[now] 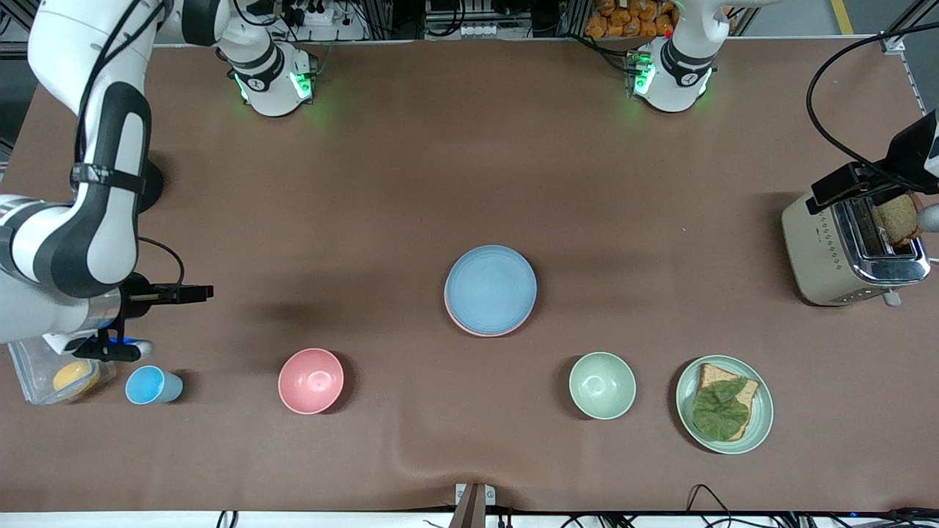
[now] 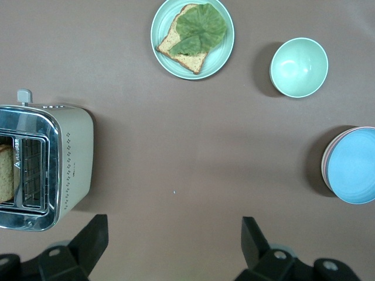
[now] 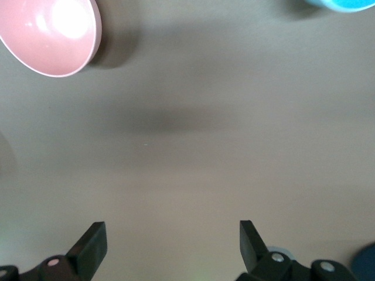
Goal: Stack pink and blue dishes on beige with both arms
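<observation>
The light blue plate (image 1: pixel 490 286) lies on top of the pale pink plate (image 1: pixel 469 328) in the middle of the table; only the pink rim shows under it. The same stack sits at the edge of the left wrist view, blue plate (image 2: pixel 353 167) uppermost. The beige plate is hidden or out of view. My left gripper (image 2: pixel 174 225) hangs open over bare table beside the toaster (image 1: pixel 843 253), holding nothing. My right gripper (image 3: pixel 173 231) is open and empty over the right arm's end of the table, near the pink bowl (image 3: pixel 50 32) and blue cup (image 1: pixel 150 385).
A green bowl (image 1: pixel 602 385) and a green plate (image 1: pixel 759 425) with bread and a leaf stand nearer the front camera than the stack. The toaster holds a bread slice (image 1: pixel 896 218). A clear container (image 1: pixel 29 370) with something yellow sits by the blue cup.
</observation>
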### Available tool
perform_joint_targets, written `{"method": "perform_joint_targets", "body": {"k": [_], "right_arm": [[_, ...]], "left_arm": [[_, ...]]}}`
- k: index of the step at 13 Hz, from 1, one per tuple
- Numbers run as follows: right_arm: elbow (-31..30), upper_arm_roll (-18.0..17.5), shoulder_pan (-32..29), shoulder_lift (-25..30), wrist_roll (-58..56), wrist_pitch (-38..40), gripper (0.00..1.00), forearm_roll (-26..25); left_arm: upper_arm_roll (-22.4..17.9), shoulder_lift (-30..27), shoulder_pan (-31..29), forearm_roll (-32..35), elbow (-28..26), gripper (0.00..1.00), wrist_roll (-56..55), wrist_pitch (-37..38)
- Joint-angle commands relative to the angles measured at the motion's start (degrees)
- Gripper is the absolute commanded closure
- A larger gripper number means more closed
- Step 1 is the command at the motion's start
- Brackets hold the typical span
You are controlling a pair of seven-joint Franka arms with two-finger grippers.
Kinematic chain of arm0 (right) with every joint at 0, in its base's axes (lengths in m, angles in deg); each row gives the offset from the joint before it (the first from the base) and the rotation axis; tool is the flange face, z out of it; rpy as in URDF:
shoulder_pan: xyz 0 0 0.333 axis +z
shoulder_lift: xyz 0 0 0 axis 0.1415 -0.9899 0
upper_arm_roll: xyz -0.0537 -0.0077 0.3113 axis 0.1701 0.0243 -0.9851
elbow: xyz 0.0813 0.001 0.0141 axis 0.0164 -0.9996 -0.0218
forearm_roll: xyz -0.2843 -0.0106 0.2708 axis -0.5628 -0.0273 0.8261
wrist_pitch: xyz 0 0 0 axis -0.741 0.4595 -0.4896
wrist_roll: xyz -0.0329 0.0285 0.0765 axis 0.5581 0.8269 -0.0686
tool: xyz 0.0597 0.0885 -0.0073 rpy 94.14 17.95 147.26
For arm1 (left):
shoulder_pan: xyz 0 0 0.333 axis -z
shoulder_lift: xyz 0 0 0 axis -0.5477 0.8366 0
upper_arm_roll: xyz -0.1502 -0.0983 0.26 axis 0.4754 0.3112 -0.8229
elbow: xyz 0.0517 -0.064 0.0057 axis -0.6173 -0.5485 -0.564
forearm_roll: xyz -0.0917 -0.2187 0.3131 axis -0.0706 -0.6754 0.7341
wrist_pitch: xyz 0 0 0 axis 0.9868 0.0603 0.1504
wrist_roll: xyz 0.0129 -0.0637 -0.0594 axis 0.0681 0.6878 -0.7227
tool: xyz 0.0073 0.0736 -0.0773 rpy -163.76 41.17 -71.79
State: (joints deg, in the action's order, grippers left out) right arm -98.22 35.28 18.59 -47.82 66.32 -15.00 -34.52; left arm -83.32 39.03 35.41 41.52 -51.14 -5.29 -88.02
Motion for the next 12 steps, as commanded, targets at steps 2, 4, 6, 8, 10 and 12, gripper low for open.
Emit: {"method": "perform_joint_targets", "body": {"k": [2,4,6,8,10,12], "right_arm": [[-4.3,-18.0,-9.4,13.6,6.7,-1.1,0.00,-16.0],[-6.0,-24.4,-14.0,18.2,8.2,-0.8,0.00,-19.9],[-8.7,-30.5,-19.8,23.4,9.0,-0.8,0.00,-21.6],[-9.9,-34.0,-23.5,27.5,9.7,-0.4,0.00,-23.4],[-9.7,-35.5,-25.8,30.1,9.7,1.6,0.00,-23.6],[-9.6,-35.5,-24.9,31.4,10.7,2.5,0.00,-25.0]], "left_arm": [[-0.3,0.0,0.2,-0.2,1.2,0.00,0.8,1.2],[-0.4,-0.1,0.2,-0.2,1.2,0.00,0.8,1.2],[-0.4,-0.1,0.2,-0.2,1.2,0.00,0.9,1.6],[-0.4,-0.1,0.2,-0.2,1.2,0.00,0.8,1.7],[-0.4,-0.1,0.2,-0.2,1.2,0.00,0.8,2.0],[-0.4,-0.1,0.1,-0.2,1.2,0.00,0.8,2.5]]}}
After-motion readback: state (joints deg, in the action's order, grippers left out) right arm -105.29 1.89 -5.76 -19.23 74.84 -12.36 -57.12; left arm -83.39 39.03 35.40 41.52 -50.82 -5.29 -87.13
